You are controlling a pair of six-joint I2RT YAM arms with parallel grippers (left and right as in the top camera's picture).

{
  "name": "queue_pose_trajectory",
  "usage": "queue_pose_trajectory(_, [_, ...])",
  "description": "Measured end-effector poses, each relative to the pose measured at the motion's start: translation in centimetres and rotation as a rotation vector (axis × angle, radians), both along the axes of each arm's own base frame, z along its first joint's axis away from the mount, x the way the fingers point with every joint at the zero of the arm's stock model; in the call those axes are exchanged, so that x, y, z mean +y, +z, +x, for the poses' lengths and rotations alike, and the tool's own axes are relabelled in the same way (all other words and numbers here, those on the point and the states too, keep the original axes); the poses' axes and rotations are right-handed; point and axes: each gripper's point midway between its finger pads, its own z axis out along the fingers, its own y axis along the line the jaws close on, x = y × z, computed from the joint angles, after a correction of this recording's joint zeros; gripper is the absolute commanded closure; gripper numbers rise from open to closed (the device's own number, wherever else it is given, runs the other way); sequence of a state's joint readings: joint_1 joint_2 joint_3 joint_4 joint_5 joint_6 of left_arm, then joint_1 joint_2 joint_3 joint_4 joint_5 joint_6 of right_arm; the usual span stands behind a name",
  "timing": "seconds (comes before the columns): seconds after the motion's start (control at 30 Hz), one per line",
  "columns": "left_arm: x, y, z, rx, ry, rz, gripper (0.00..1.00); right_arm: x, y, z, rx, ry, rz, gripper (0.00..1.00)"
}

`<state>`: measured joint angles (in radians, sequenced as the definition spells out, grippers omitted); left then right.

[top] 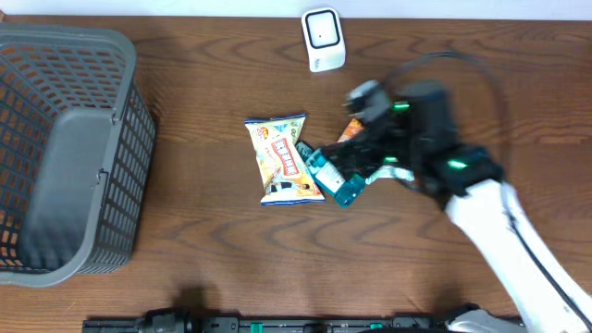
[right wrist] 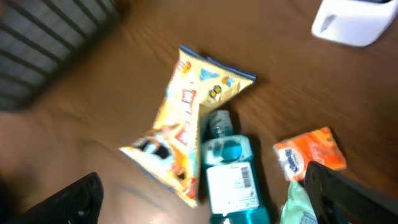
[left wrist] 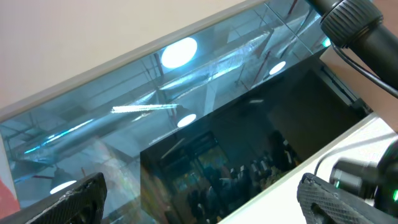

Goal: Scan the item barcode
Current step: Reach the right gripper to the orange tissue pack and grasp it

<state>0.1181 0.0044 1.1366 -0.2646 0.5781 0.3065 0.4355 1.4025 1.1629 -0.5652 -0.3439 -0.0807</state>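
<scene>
Lying flat on the brown wood-grain table [top: 203, 250], right of centre, is the teal plastic bottle [top: 344, 191] [right wrist: 231, 168]. Its white barcode label [right wrist: 231, 183] faces up in the right wrist view. The bottle's neck end touches the edge of the yellow printed snack bag [top: 285, 159] [right wrist: 186, 124], which lies just to its left. A small orange tissue pack [top: 350, 131] [right wrist: 309, 152] sits just beside the bottle on the other side.

The right gripper [top: 356, 171] [right wrist: 202, 174] hangs directly above the bottle with its claw spread wide, one finger to each side, pinching nothing; whether it touches the bottle I cannot tell.

A white boxy barcode scanner [top: 324, 39] [right wrist: 354, 22] stands near the table's far edge, apart from the three items. The grey plastic mesh basket [top: 120, 42] sits at the far left, well apart.

The left gripper [left wrist: 202, 186] is also spread wide with nothing between its fingers, and its camera sees ceiling lights, a dark reflective panel and part of a robot arm.
</scene>
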Motion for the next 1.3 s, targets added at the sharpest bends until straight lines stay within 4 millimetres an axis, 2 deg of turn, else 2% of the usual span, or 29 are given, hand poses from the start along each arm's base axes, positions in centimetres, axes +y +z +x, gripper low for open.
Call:
queue_pose_trajectory(0.1, [0.0, 0.0, 0.0, 0.000, 0.000, 0.000, 0.02, 0.9, -3.5, 1.0, 0.005, -0.003, -0.113, 0.18])
queue_pose_trajectory(0.2, [0.0, 0.0, 0.0, 0.000, 0.000, 0.000, 0.02, -0.6, -7.3, 2.5, 0.005, -0.082, -0.300, 0.18])
queue_pose_trajectory(0.3, [0.0, 0.0, 0.0, 0.000, 0.000, 0.000, 0.02, -3.1, -9.8, 4.1, -0.017, -0.183, -0.473, 0.18])
queue_pose_trajectory(0.37, [0.0, 0.0, 0.0, 0.000, 0.000, 0.000, 0.02, -4.5, -10.7, 5.0, -0.037, -0.236, -0.552, 0.18])
queue_pose_trajectory(0.53, [0.0, 0.0, 0.0, 0.000, 0.000, 0.000, 0.02, -5.7, -12.1, 6.0, -0.054, -0.288, -0.638, 0.20])
queue_pose_trajectory(0.77, [0.0, 0.0, 0.0, 0.000, 0.000, 0.000, 0.02, -6.1, -16.1, 6.2, -0.007, -0.276, -0.712, 0.26])
queue_pose_trajectory(0.93, [0.0, 0.0, 0.1, 0.002, 0.000, 0.000, 0.02, -5.9, -16.7, 6.4, -0.010, -0.260, -0.722, 0.28])
queue_pose_trajectory(1.03, [0.1, -0.4, 0.8, 0.014, 0.004, 0.002, 0.02, -5.5, -17.7, 6.6, -0.010, -0.226, -0.727, 0.33])
queue_pose_trajectory(1.1, [0.1, -0.6, 1.2, 0.024, 0.005, 0.002, 0.02, -5.4, -19.0, 6.6, 0.001, -0.202, -0.746, 0.40])
queue_pose_trajectory(1.17, [0.2, -0.7, 1.3, 0.026, 0.005, 0.002, 0.02, -5.1, -19.4, 7.0, -0.005, -0.194, -0.750, 0.61])
queue_pose_trajectory(1.2, [0.1, -0.6, 1.2, 0.025, 0.005, 0.002, 0.02, -5.0, -19.5, 7.2, -0.008, -0.195, -0.753, 0.77])
queue_pose_trajectory(1.3, [0.1, -0.6, 1.2, 0.025, 0.005, 0.003, 0.02, -4.8, -20.0, 7.3, -0.007, -0.212, -0.769, 0.94])
